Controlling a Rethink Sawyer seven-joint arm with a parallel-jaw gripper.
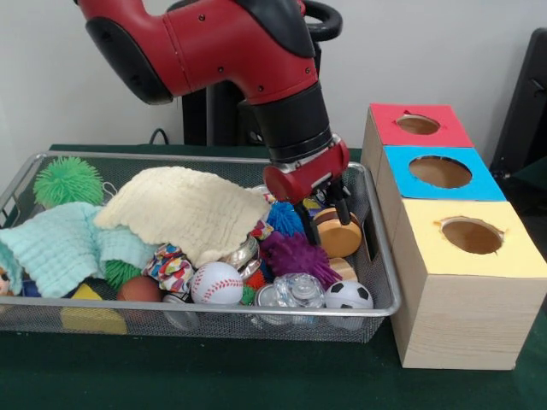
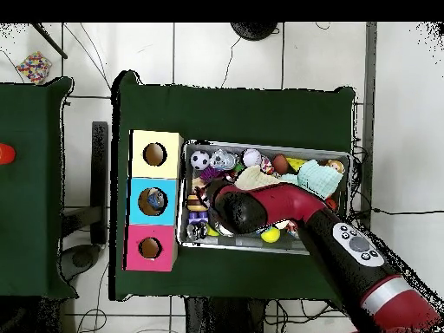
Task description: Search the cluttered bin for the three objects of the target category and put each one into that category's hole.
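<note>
Jaws clamped on a tan wooden disc (image 1: 338, 236), one black finger (image 1: 343, 207) down its right face and the other at its left edge, with the gripper (image 1: 323, 215) lowered at the right end of the wire bin (image 1: 383, 275). Disc held upright on edge, just above the clutter, its lower rim close over a purple spiky toy (image 1: 295, 256) and beside a blue spiky ball (image 1: 286, 219). Below and in front: a clear plastic piece (image 1: 297, 289), a small soccer ball (image 1: 348, 295) and a baseball (image 1: 216, 283) along the bin's near wall. Further left, a cream cloth (image 1: 184, 207) draped over the heap, a mint cloth (image 1: 60, 246) beside it, a green spiky ball (image 1: 68, 179) at the far left corner, a yellow block (image 1: 92, 314) at the near left. Touching the bin's right side, a wooden box with three holes on top: red panel (image 1: 419, 125) farthest back, blue panel (image 1: 440, 172) in the middle, yellow panel (image 1: 471, 237) nearest. From overhead, red arm (image 2: 286, 208) stretched across the bin (image 2: 338, 157), hiding most of the gripper; something small and dark visible inside the blue hole (image 2: 154, 201), not identifiable.
</note>
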